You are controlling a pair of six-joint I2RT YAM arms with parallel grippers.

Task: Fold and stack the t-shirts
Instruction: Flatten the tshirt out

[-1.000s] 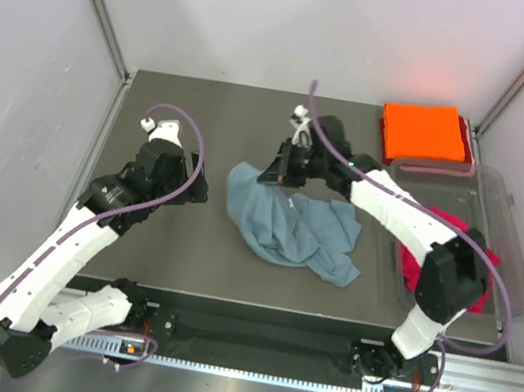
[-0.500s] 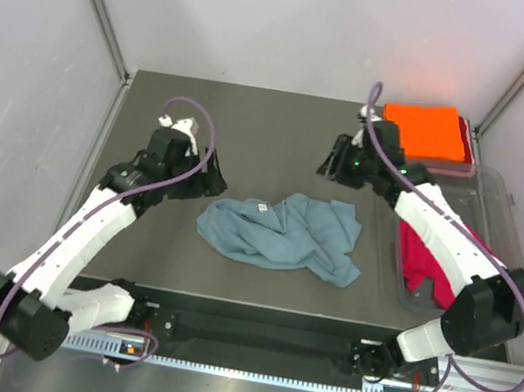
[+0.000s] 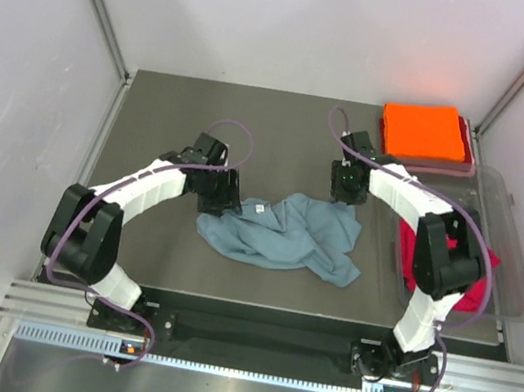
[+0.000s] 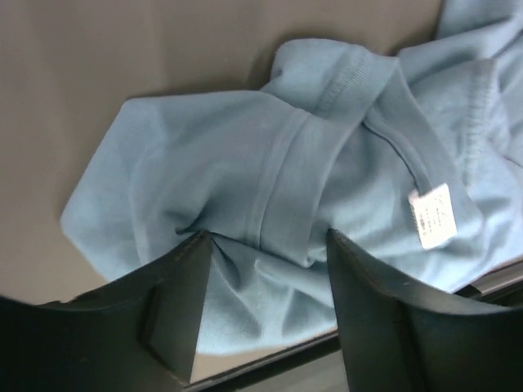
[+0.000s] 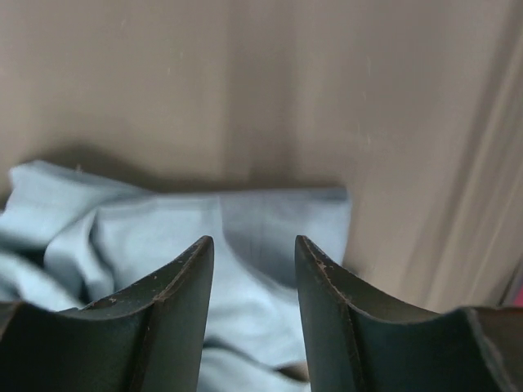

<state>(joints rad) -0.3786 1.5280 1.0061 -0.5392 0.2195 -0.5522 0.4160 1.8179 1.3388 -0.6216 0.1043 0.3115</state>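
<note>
The dusty grey-blue t-shirt lay crumpled mid-tabletop, so the left jaws stood part-open astride a fold at its left edge and the right jaws gaped empty over its far right corner, seemingly to spread it flat.

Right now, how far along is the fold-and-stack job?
Done: the bright orange cotton t-shirt lies folded square at the far right corner. In hand: the dusty grey-blue t-shirt lies crumpled mid-table. The left claw straddles a fold at its left edge with open jaws, and the right claw hovers open by its far right corner. Left: the crimson red t-shirt sits unfolded in the clear plastic tub. Both need folding and stacking.
</note>
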